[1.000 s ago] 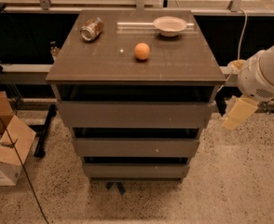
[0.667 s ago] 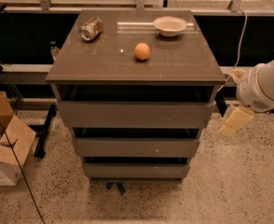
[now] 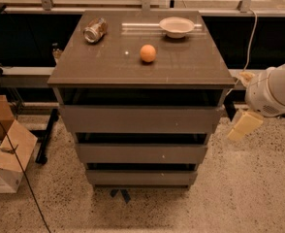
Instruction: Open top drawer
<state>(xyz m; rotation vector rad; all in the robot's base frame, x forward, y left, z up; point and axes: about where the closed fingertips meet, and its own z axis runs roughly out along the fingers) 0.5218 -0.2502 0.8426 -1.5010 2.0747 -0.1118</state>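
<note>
As far as I can tell, basically nothing of the job is done yet. The top drawer (image 3: 140, 119) sits right under the tabletop (image 3: 196, 64), and none of its box is showing, so I'd call it shut. The gripper (image 3: 244, 125) hangs off to the right of the cabinet, near the drawer's right end but clear of it. From this angle I honestly can't tell if it's open or closed. An orange (image 3: 148, 53), a tipped can (image 3: 95, 30) and a white bowl (image 3: 177, 26) are up top, out of the way. What's left, I'd guess, is everything: get to the front panel, catch an edge, pull.
</note>
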